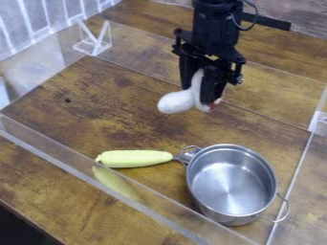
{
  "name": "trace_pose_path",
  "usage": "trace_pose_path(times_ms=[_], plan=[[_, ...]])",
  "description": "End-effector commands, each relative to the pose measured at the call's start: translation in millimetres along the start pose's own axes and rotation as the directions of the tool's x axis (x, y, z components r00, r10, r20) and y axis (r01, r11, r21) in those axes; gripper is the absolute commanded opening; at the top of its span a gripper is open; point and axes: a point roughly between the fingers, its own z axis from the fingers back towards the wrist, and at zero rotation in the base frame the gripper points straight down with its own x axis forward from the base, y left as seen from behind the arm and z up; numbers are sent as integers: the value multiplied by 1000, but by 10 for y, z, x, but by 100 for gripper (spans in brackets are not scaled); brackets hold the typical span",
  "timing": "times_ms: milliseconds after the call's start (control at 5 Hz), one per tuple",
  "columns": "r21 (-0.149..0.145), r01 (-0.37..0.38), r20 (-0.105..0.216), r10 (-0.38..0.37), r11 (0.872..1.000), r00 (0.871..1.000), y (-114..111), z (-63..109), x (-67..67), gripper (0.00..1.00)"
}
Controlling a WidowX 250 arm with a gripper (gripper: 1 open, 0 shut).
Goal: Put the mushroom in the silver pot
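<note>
The mushroom (183, 100), white-stemmed with a reddish cap, is held tilted above the wooden surface, clear of it. The silver pot (231, 183), shallow, round and shiny with wire loop handles, is seen upright at about five o'clock from it, well apart.

You get one camera only: high at the near side, angled down across the wooden table (76, 100), moderately close.

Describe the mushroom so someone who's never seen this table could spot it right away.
Start at the wooden table and find the black end effector beyond the silver pot. The mushroom hangs clamped in it, off the wood. It is a small, pale, rounded lump, unlike the long yellow-green corn cob lying beside the pot.
</note>
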Motion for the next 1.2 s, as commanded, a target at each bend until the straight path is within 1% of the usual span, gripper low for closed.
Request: trace_pose_path(times_ms=[0, 200, 400, 600, 800, 1000], plan=[[4, 76, 80, -76, 997, 994, -302, 271, -160, 0], [-17, 128, 74, -127, 992, 989, -577, 184, -281, 0], [-30, 170, 62, -168, 985, 984, -792, 24, -334, 0], [-44, 195, 48, -193, 980, 980, -915, -146, -357, 0], [-50, 198, 40, -196, 979, 980, -911, -260, -346, 0], [-61, 190, 20, -190, 980, 982, -835, -337, -310, 0]])
